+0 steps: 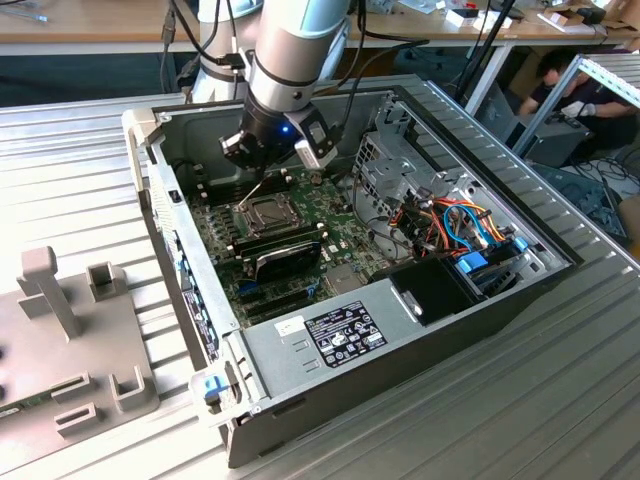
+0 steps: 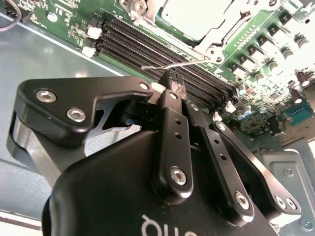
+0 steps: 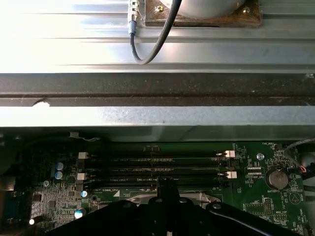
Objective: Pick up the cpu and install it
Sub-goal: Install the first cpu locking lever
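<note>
Cpu (image 2: 189, 17) in motherboard socket, open computer case (image 1: 420, 330), ribbed metal table (image 1: 560, 400)

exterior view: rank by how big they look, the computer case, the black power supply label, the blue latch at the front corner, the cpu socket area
Largest to smallest as they look in the exterior view:
1. computer case
2. cpu socket area
3. black power supply label, close to the socket area in apparent size, so that pair is unsure
4. blue latch

You have the open grey metal computer case (image 1: 350, 340) lying on the ribbed metal table (image 1: 560, 400), with the grey plastic fixture (image 1: 70, 340) at the exterior view's left.
</note>
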You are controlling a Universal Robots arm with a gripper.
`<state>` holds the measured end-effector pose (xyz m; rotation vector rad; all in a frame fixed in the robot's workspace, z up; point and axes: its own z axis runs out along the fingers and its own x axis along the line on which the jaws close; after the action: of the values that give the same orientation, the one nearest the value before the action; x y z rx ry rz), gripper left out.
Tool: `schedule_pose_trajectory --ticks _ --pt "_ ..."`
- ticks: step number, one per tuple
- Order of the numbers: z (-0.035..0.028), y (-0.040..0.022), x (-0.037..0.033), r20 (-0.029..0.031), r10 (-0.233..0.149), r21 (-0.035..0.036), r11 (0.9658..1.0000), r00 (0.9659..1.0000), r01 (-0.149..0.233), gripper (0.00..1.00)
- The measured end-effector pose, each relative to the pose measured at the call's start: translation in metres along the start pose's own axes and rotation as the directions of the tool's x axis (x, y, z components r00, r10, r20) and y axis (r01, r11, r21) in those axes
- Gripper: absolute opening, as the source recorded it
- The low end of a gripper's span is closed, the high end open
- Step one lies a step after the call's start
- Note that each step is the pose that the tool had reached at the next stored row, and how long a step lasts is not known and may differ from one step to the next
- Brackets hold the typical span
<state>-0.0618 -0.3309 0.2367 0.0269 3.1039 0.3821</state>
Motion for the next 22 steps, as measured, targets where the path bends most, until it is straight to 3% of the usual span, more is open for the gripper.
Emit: schedule_pose_trajectory --ticks 22 --pt "0.0062 -0.0014 -0.0068 0.0000 0.000 0.0002 1.0000 1.0000 0.000 0.11"
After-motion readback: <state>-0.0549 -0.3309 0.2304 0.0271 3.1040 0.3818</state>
